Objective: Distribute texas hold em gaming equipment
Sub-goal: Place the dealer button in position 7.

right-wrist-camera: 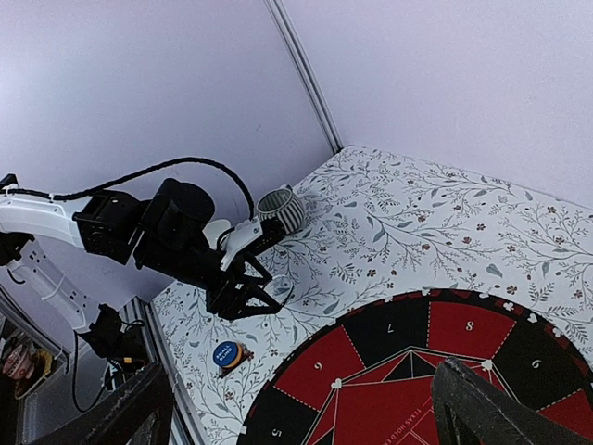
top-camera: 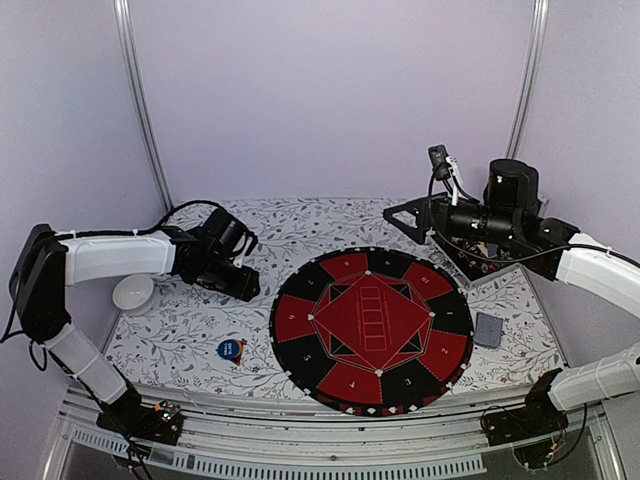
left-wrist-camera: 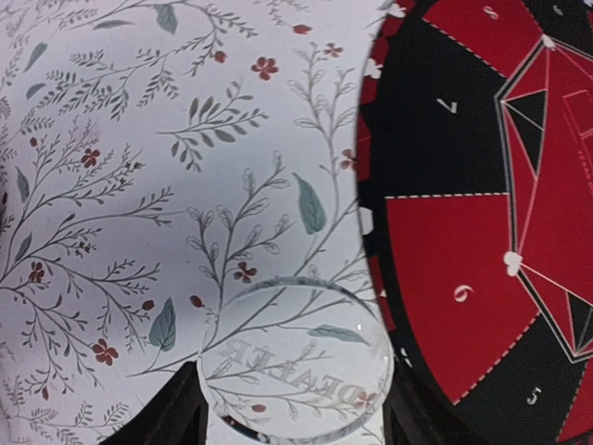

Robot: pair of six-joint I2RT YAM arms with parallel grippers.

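Note:
My left gripper (top-camera: pixel 246 284) is shut on a clear round disc (left-wrist-camera: pixel 295 362) marked DEALER, holding it by its edges over the floral cloth just left of the round red-and-black mat (top-camera: pixel 372 328). The disc also shows in the right wrist view (right-wrist-camera: pixel 279 289). A blue disc (top-camera: pixel 230 349) marked SMALL BLIND lies on an orange one near the front left, with a small dark piece beside it; it also shows in the right wrist view (right-wrist-camera: pixel 227 354). A stack of grey-blue cards (top-camera: pixel 488 329) lies right of the mat. My right gripper (top-camera: pixel 398 214) is open and empty, raised above the mat's far edge.
A white bowl (top-camera: pixel 133 292) sits at the left edge of the table. A striped cup (right-wrist-camera: pixel 281 209) stands behind my left arm. A dark tray (top-camera: pixel 470 262) lies at the back right under my right arm. Walls close in the back and sides.

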